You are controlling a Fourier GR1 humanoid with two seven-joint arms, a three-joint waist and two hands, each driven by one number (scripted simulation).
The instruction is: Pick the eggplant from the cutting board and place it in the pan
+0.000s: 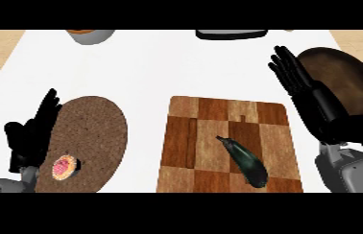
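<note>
Head view showed the eggplant (243,161) lying untouched on the cutting board (186,146), a round mat (89,127) with a donut (64,167) at its left. Right hand (306,91) hovered over the pan (339,72) right of the board, fingers straight; left hand (30,132) rested released by the mat.

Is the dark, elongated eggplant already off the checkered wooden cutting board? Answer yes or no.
No. The dark eggplant lies on the checkered wooden cutting board, and the open right hand is not touching it.

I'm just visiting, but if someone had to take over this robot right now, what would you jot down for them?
Left hand: open, resting at the left edge, holding nothing.
Right hand: open, raised at the right, over the pan's near side, holding nothing.
Eggplant: lying on the cutting board, lower right part, untouched.
Pan: dark, at the right edge, partly behind the right hand.
Done: nothing yet.
Left: grasp the eggplant, carry it to the pan, release.
</note>
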